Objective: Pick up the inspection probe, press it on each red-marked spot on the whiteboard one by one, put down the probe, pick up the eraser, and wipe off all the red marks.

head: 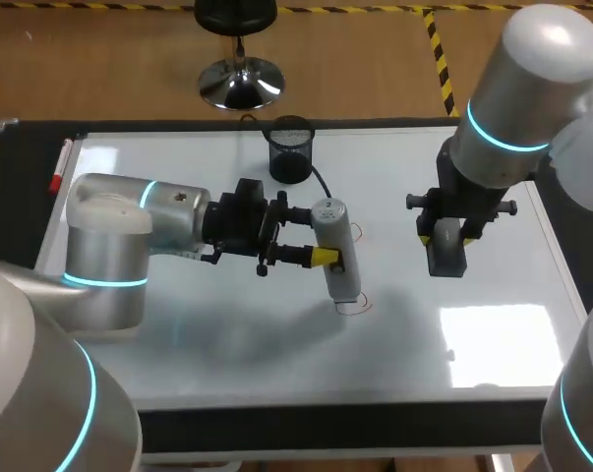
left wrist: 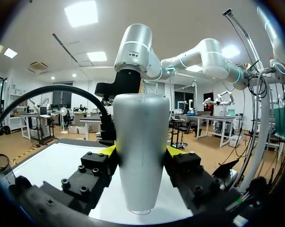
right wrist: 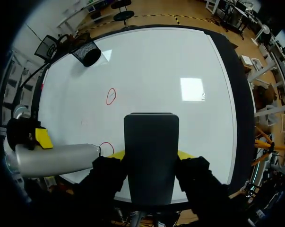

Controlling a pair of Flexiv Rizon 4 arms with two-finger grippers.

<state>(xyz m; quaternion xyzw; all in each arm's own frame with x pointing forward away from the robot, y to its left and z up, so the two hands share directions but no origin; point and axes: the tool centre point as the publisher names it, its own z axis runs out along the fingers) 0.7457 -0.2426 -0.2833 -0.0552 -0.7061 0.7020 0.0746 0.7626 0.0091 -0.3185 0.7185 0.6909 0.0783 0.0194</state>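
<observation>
Head view has the inspection probe [head: 335, 251], a silver cylinder, near the middle of the whiteboard [head: 473, 344], gripped across its body by the left hand [head: 326, 258]. The yellow-tipped fingers [head: 323, 257] clamp it from two sides. The probe leans a little, and its lower end comes down at a red ring [head: 353, 306] drawn on the board.

In the left wrist view the probe [left wrist: 141, 142] stands upright between the fingers of that hand [left wrist: 141, 153]. Its narrow end sits right at the red ring [left wrist: 140, 211], though whether it presses on the surface cannot be told. A black cable [head: 321, 182] runs from the probe's upper end toward a black mesh cup [head: 290, 149] at the board's far edge.

A second mark, a red oval [right wrist: 111, 96], shows in the right wrist view on bare board between the probe [right wrist: 57, 160] and the mesh cup [right wrist: 88, 52].

The right hand [head: 445, 236] hangs over the right part of the board, well apart from the probe, closed on a dark block, the eraser [head: 445, 254]. From its own wrist view the eraser [right wrist: 151, 156] fills the gap between the yellow fingertips [right wrist: 185, 154], held from both sides.

A red-capped marker [head: 58, 167] lies along the board's left edge. The board rests on a dark tabletop [head: 326, 428].
</observation>
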